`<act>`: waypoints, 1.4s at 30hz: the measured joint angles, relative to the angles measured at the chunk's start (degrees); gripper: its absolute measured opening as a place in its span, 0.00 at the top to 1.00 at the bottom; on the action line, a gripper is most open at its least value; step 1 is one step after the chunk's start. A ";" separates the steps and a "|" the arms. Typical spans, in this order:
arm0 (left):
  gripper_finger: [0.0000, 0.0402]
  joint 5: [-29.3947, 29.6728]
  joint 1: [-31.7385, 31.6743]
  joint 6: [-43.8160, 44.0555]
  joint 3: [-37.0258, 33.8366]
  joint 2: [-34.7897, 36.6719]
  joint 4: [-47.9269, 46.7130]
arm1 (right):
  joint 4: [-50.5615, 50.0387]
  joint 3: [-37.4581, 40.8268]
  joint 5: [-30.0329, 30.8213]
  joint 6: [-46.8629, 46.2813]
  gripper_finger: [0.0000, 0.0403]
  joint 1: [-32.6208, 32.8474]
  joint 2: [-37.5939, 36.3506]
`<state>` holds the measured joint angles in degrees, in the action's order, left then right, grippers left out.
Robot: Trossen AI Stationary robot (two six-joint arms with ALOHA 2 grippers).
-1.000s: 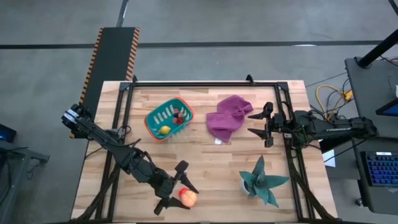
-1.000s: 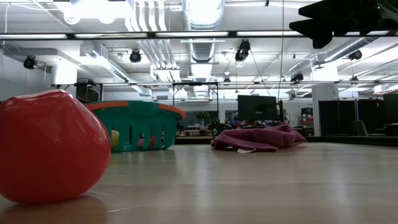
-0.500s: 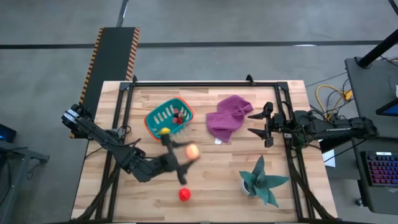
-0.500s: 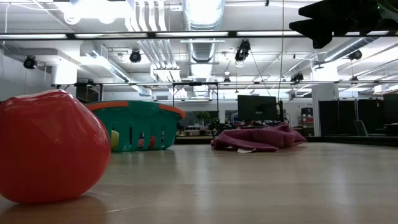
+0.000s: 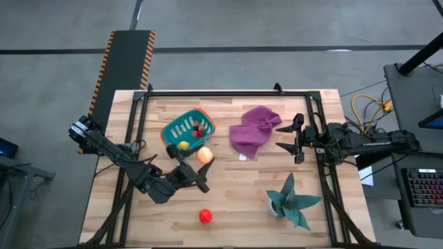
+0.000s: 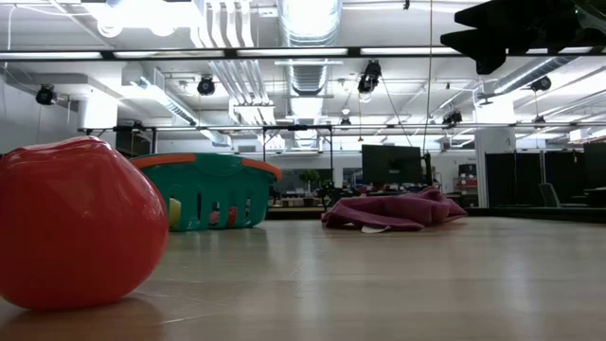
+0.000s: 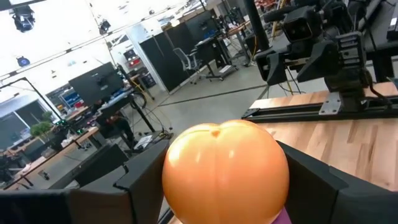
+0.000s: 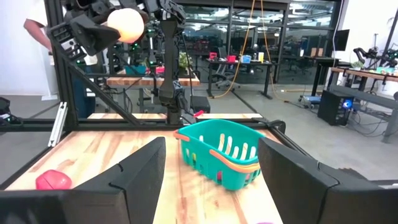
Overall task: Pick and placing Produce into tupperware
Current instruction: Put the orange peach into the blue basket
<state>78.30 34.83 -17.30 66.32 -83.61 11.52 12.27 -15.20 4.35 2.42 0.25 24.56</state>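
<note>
**Left pincer carrying the orange ball beside the basket**

I am holding the orange ball (image 5: 205, 155) in my left pincer (image 5: 200, 163), raised off the bench (image 5: 242, 200). In the high view the ball is showing just beside the near right corner of the teal basket (image 5: 187, 131), not over its opening. In the left wrist view the orange ball (image 7: 225, 171) is filling the space between my two dark fingers (image 7: 311, 186), which are pressing against it on either side. The right wrist view is showing the same ball (image 8: 127, 24) lifted high, gripped in the left pincer (image 8: 109, 28), with the basket (image 8: 221, 154) sitting lower on the bench.

The basket is resting on the far left part of the bench. Inside it are lying a yellow fruit (image 5: 183, 145) near the corner closest to the ball, and small red and dark bits (image 5: 199, 127) toward the far end. The red ball (image 5: 205, 216) is lying alone on the bench near the front edge, well apart from the basket; in the low view it (image 6: 76, 223) is looming large, with the basket (image 6: 210, 189) behind it.

My right pincer (image 5: 282, 137) is waiting at the right side of the bench with its fingers spread wide, just beside the purple cloth (image 5: 252, 128) and touching nothing. The teal spiky plant (image 5: 291, 200) is standing near the front right corner.
</note>
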 joint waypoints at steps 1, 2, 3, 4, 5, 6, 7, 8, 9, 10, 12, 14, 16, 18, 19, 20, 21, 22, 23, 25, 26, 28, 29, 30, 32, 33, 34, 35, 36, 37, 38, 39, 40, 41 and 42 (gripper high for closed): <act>0.40 0.00 0.00 0.00 -0.02 0.00 -0.10 | 0.00 0.00 0.00 -0.22 0.39 0.00 0.00; 0.40 0.00 0.00 0.00 -0.02 0.00 -0.09 | -0.01 0.00 0.01 -0.33 0.39 -0.01 0.01; 0.40 0.02 0.00 0.00 -0.02 0.00 -0.07 | 0.00 0.00 0.01 -0.33 0.39 -0.02 0.02; 0.40 0.02 0.00 0.00 -0.02 0.00 -0.05 | 0.00 0.00 0.01 -0.33 0.39 -0.02 0.00; 0.40 0.02 0.00 0.02 -0.02 0.00 -0.05 | 0.00 0.00 0.01 -0.33 0.39 -0.02 0.02; 0.40 0.02 0.00 0.26 -0.02 0.00 -0.05 | 0.00 0.00 0.01 -0.33 0.39 0.00 0.00; 0.40 0.02 -0.02 0.40 0.03 0.00 -0.05 | 0.00 0.00 0.01 -0.33 0.39 0.00 0.00; 0.40 0.02 0.00 0.47 0.07 0.07 0.33 | 0.00 0.00 0.01 -0.34 0.39 -0.02 0.00; 0.40 0.01 0.00 0.52 0.09 0.10 1.07 | -0.01 0.00 0.01 -0.41 0.39 -0.01 0.01; 0.40 0.01 0.00 0.53 0.11 0.15 2.01 | 0.00 0.00 0.01 -0.44 0.39 -0.02 0.00; 0.40 -0.05 0.00 0.70 0.02 0.55 3.74 | -0.01 0.00 0.01 -0.45 0.39 -0.01 0.01; 0.40 0.02 -0.04 4.05 -0.04 1.17 4.14 | -0.02 0.00 0.01 -0.77 0.39 0.00 0.00; 0.40 0.02 -0.37 8.52 -0.08 1.62 3.75 | -0.02 0.00 0.01 -0.90 0.39 -0.02 0.02; 0.40 0.01 -0.74 9.70 -0.18 1.75 1.98 | 0.00 0.00 0.01 -0.90 0.39 -0.02 0.01; 0.40 -0.01 -0.92 9.95 -0.30 1.75 1.31 | 0.00 0.00 0.01 -0.88 0.39 -0.02 0.02; 0.40 -0.05 -1.16 10.12 -0.44 1.75 0.93 | 0.00 0.00 0.01 -0.88 0.39 0.00 0.00; 0.40 -0.09 -1.46 10.40 -0.66 1.83 0.76 | 0.00 0.00 0.01 -0.88 0.39 -0.02 0.00; 0.40 -0.09 -1.93 10.58 -0.99 1.97 0.77 | 0.00 0.00 0.01 -0.86 0.39 -0.01 0.01; 0.40 -0.15 -2.39 10.58 -1.42 2.28 0.64 | 0.00 0.00 0.01 -0.69 0.39 0.00 0.01; 0.40 -0.71 -3.53 10.90 -3.00 3.42 0.41 | 0.00 0.00 0.04 -0.46 0.39 0.00 0.00; 0.40 -2.23 -4.33 11.04 -4.03 4.24 0.37 | 0.00 0.00 0.04 -0.46 0.39 0.00 0.00; 0.40 -5.28 -5.93 12.39 -6.34 6.37 0.42 | 0.00 0.00 0.04 -0.44 0.39 0.00 0.02; 0.40 -6.73 -6.75 13.36 -7.67 7.57 0.38 | 0.00 0.00 0.04 -0.44 0.39 0.00 0.00; 0.40 -8.14 -7.72 14.14 -9.05 8.88 0.41 | 0.02 0.00 0.05 -0.44 0.39 -0.02 0.00; 0.40 -9.77 -9.32 15.48 -12.08 11.89 0.47 | 0.00 0.00 0.20 -0.34 0.39 0.00 0.01; 0.40 -10.38 -10.05 15.55 -13.74 13.58 0.52 | 0.01 0.00 0.21 -0.29 0.39 0.00 0.01; 0.40 -10.48 -10.64 15.57 -15.48 15.30 0.51 | 0.00 0.00 0.21 -0.26 0.39 -0.01 0.01; 0.40 -10.48 -11.09 15.61 -17.08 16.94 0.51 | 0.00 0.00 0.21 -0.26 0.39 -0.01 0.00; 0.40 -10.54 -11.34 15.62 -18.74 18.75 0.60 | 0.00 0.00 0.21 -0.26 0.39 0.00 0.01; 0.40 -10.64 -11.37 15.50 -20.50 20.66 0.57 | 0.00 0.00 0.19 -0.26 0.39 0.00 0.02; 0.40 -10.67 -11.37 15.51 -22.19 22.68 0.47 | 0.00 0.00 0.19 -0.26 0.39 0.00 0.00; 0.40 -10.74 -11.37 15.50 -23.89 24.68 0.50 | 0.00 0.00 0.19 -0.26 0.39 -0.01 0.01; 0.40 -10.76 -11.37 15.50 -25.57 26.69 0.55 | -0.02 0.00 0.19 -0.26 0.39 0.00 0.02; 0.40 -10.78 -11.34 15.58 -27.34 28.81 0.47 | 0.00 0.00 0.19 -0.26 0.39 0.00 0.02; 0.40 -10.85 -11.34 15.83 -29.06 30.85 0.54 | -0.02 0.00 0.19 -0.26 0.39 0.00 0.01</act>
<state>67.45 23.49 -1.47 37.26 -52.76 12.06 12.25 -15.20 4.54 2.15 0.25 24.57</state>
